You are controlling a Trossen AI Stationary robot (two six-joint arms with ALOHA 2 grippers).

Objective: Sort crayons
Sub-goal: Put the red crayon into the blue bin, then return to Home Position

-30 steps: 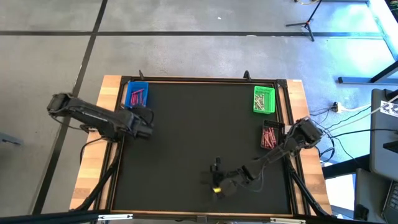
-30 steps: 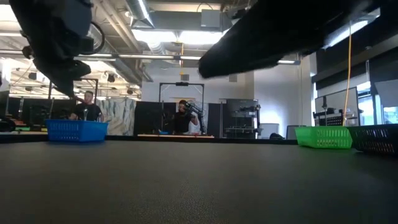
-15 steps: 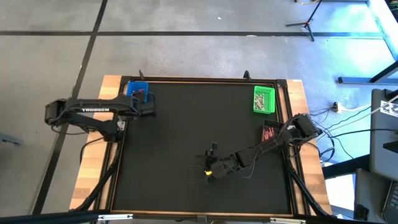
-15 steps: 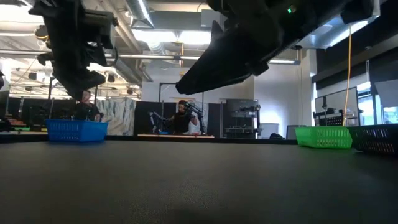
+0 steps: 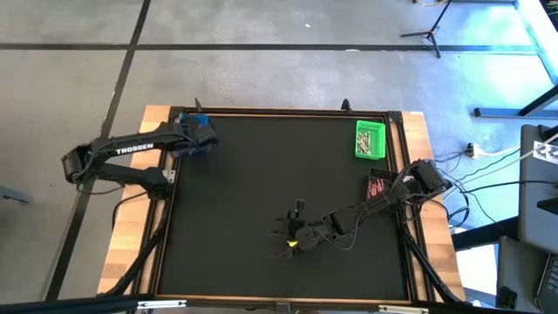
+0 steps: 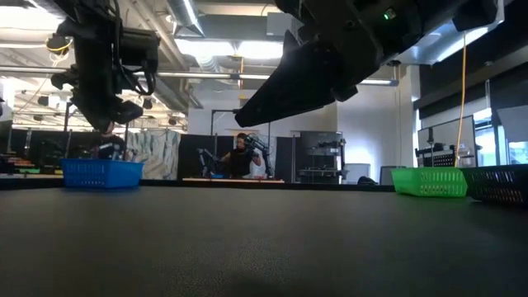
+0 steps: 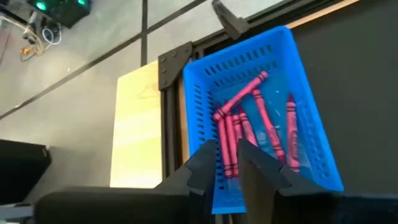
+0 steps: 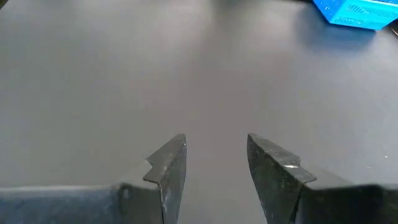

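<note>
Where left pincer (image 7: 227, 163) hovers, crayons (image 7: 252, 124), blue tray (image 7: 314, 134)

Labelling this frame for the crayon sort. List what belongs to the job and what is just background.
Job:
- crayons
- blue tray holding them
- green tray
- dark tray
- left gripper, above the blue tray
- right gripper, open

Background:
- person beyond the table
- tripod

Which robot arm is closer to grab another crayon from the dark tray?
The right. Its open gripper hovers empty over the mat, nearer the dark tray. The left gripper is across the table above the blue tray.
</note>
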